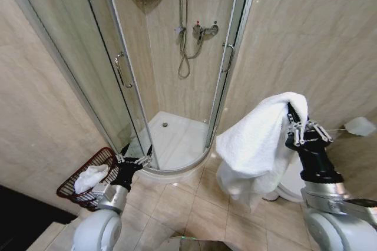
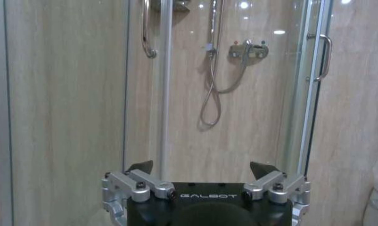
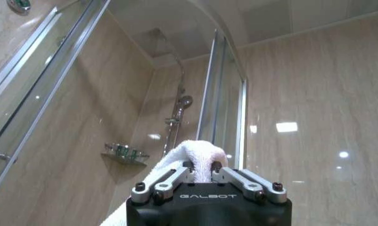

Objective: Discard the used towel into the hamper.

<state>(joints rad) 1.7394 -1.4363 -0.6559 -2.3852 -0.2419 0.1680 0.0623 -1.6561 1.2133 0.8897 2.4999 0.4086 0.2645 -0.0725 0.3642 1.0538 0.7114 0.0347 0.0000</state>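
Observation:
A white towel hangs in thick folds from my right gripper, which is shut on its top edge and held up at chest height on the right. The right wrist view has the towel bunched between the closed fingers of that gripper. The hamper, a dark reddish-brown wire basket, stands on the floor at the lower left against the wall, with a white cloth lying inside. My left gripper hangs low just right of the hamper, open and holding nothing.
A curved glass shower enclosure with a white tray fills the middle, its door handles facing me. A white toilet sits behind the hanging towel on the right. Beige floor tiles lie between hamper and toilet.

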